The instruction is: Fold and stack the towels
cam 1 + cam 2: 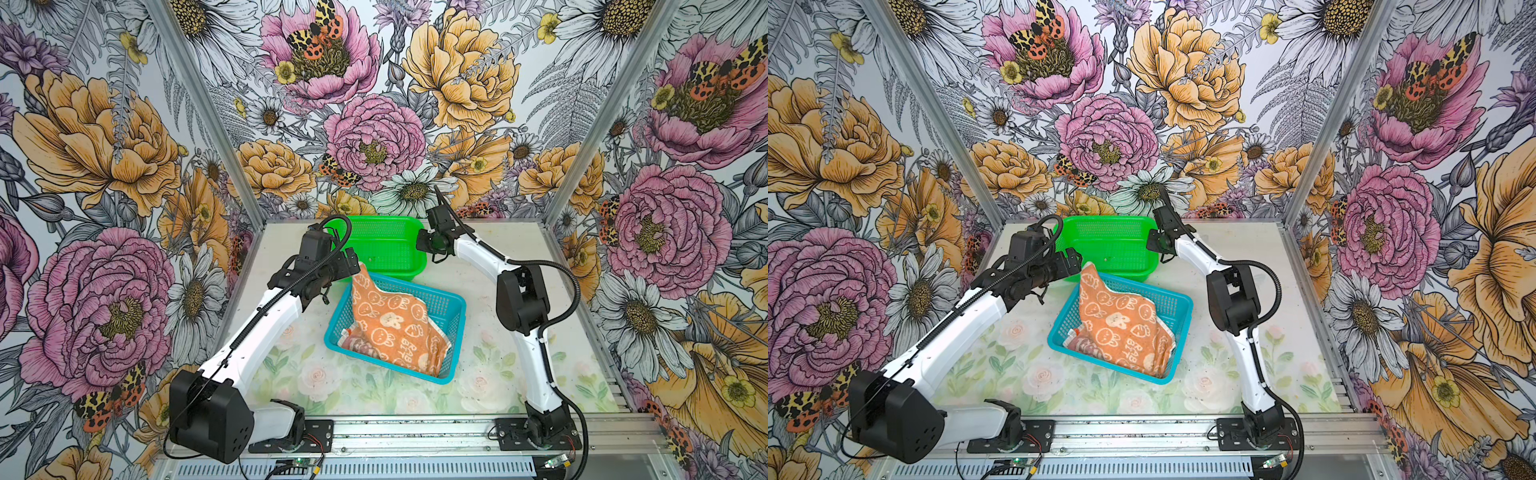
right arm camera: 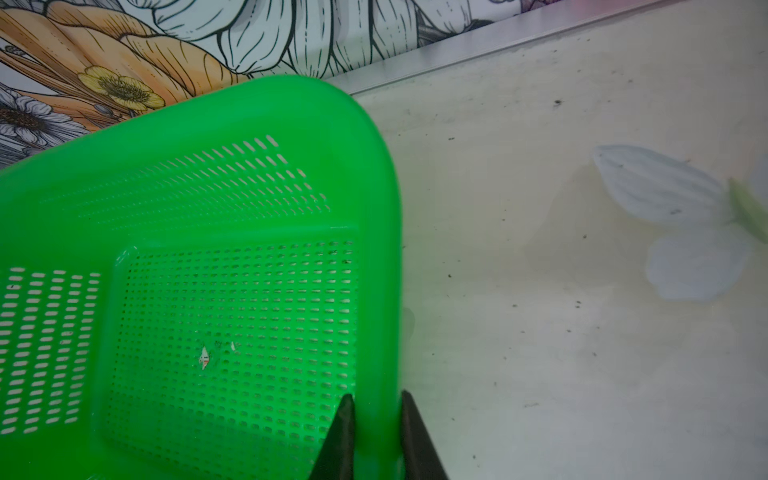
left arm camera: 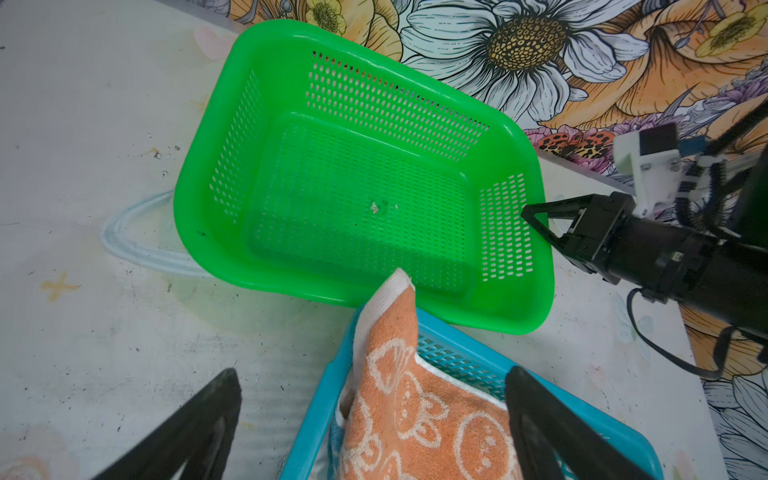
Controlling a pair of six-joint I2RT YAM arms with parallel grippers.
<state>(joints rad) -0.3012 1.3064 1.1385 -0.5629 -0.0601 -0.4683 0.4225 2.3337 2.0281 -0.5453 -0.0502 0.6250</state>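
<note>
While orange towel (image 1: 395,324) lies just under wide-open L hand (image 3: 374,376), R hand (image 2: 376,397) grips green basket (image 2: 374,208) rim.

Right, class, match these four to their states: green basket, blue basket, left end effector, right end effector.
1 green basket
2 blue basket
3 left end effector
4 right end effector

A wide open
B at the back, no towel inside
C clamped on a green rim
D holds the orange towel

Pairs: 1-B, 2-D, 3-A, 4-C
</note>
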